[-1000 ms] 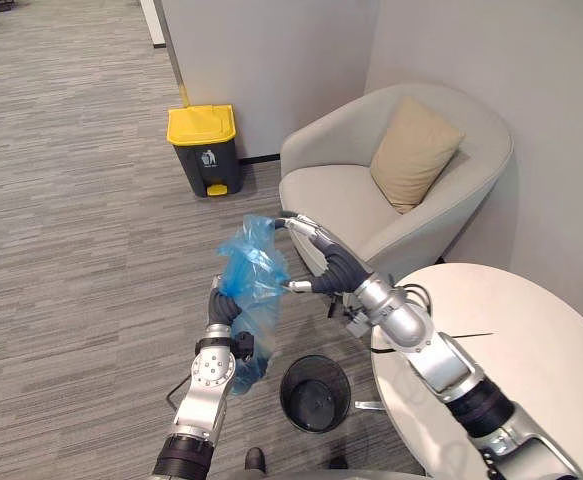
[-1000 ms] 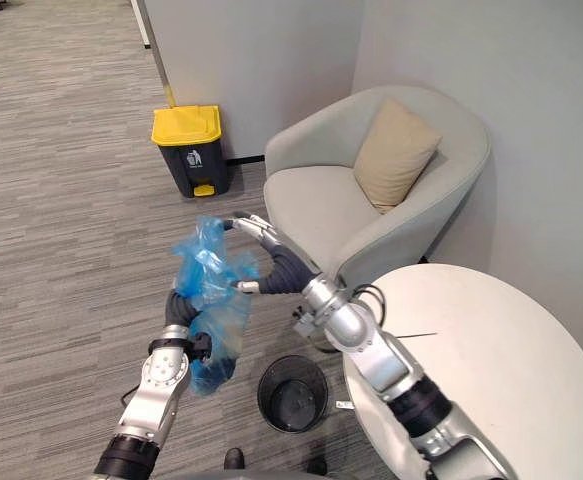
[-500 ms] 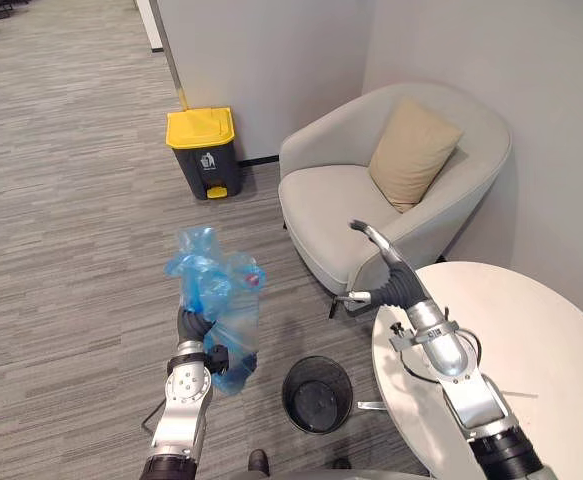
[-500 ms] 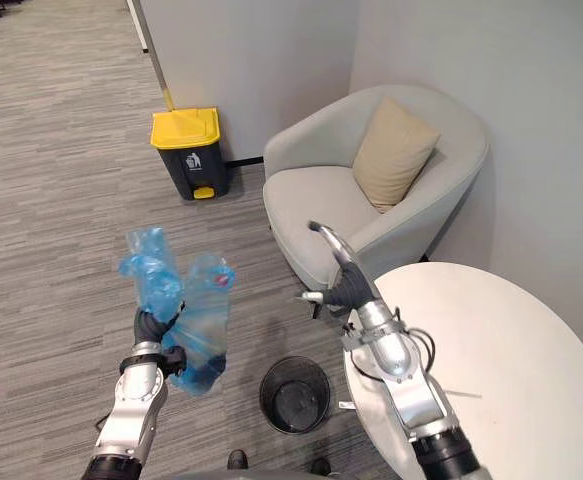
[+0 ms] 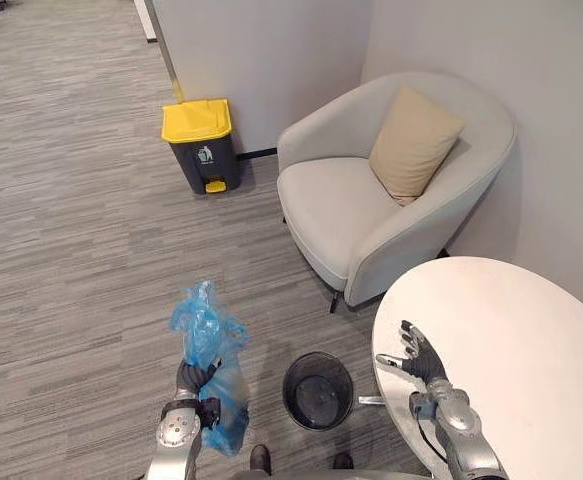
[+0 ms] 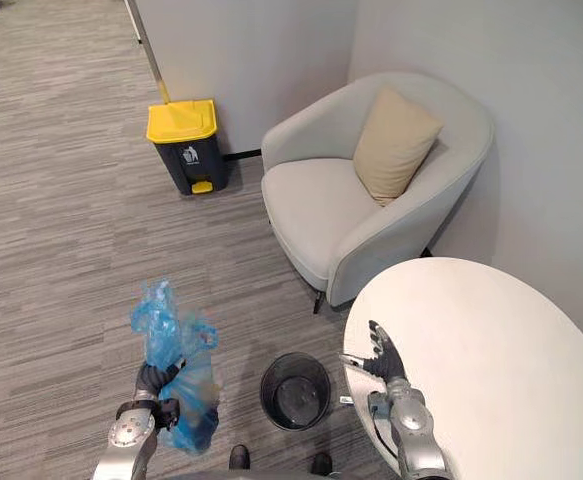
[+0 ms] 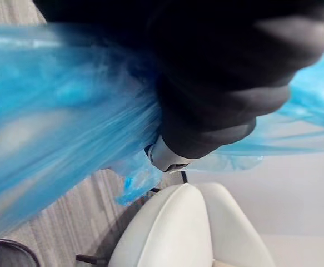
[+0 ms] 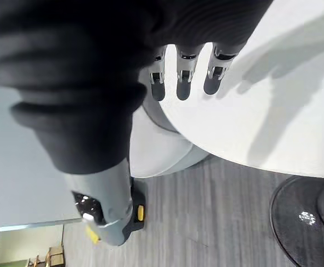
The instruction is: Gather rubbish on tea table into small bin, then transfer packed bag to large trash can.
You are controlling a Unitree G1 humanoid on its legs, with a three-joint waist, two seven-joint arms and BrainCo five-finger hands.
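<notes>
Grey striped carpet (image 5: 71, 230) runs from where the robot stands to the wall (image 5: 271, 60), and the large trash can (image 5: 203, 160) waits there with its yellow lid (image 5: 197, 119) down, well apart from everything else. The left robot hand (image 5: 193, 377) is clenched round the gathered neck of the blue bag (image 5: 203, 325), which hangs off the floor with its loose top sticking up above the fist and its filled part sagging below. Just beside it the small bin (image 5: 317, 390) sits on the carpet by the near left edge of the round white desk (image 5: 511, 340). The right robot hand (image 5: 418, 358) hovers over that edge, fingers straight and holding nothing. From here the bagging looks finished and the carry to the big can is the job in hand. I would keep the fist tight on the neck so nothing slips, steer wide of the armchair (image 5: 341, 205) and its cushion (image 5: 412, 142), and plan for the lid: the yellow pedal (image 5: 214, 186) or the free hand has to lift it before the bag can drop in.
</notes>
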